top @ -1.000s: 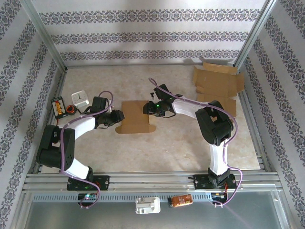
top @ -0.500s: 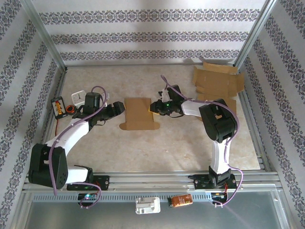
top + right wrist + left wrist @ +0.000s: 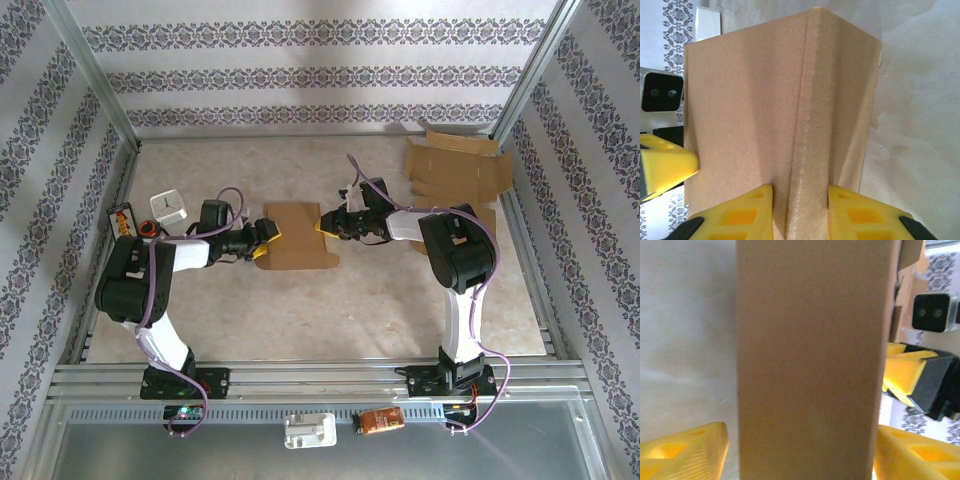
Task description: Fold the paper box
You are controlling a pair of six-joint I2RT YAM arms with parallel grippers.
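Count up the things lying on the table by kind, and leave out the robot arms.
Paper box being folded: 1
Pile of flat cardboard, sheets too overlapped to count: 1
Small white clock: 1
Black and orange device: 1
Round orange and black item: 1
Total: 5

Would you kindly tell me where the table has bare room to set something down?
Free: between the paper box and the back wall, and in front of the box. Crowded: flat cardboard back right, white clock left.
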